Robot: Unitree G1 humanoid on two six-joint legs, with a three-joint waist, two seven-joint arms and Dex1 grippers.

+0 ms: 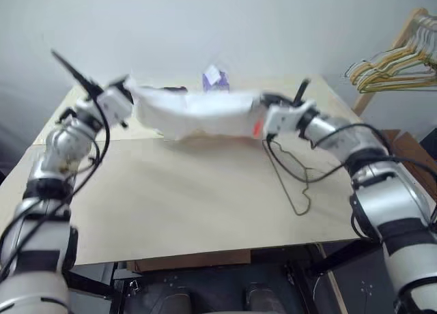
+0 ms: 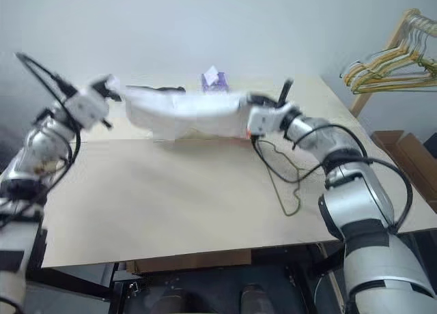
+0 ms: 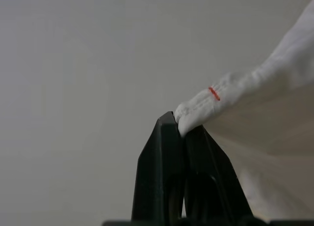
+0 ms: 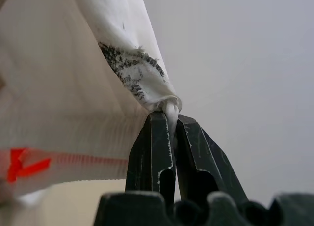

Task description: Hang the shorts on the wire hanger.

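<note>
The white shorts (image 1: 194, 112) hang stretched in the air between my two grippers, above the far part of the table. My left gripper (image 1: 130, 89) is shut on the cloth's left end, where white fabric (image 3: 206, 105) with a short red mark is pinched between the black fingers. At the right end my right gripper (image 1: 263, 109) is shut on the shorts, a fold of cloth (image 4: 169, 108) caught between its fingers. The thin wire hanger (image 1: 290, 174) lies flat on the table below my right forearm, hook toward the right.
The pale wooden table (image 1: 184, 205) spreads below the shorts. A small purple and white box (image 1: 215, 78) stands at its far edge. A bundle of yellow and green hangers (image 1: 392, 68) hangs on a wooden rack at the far right.
</note>
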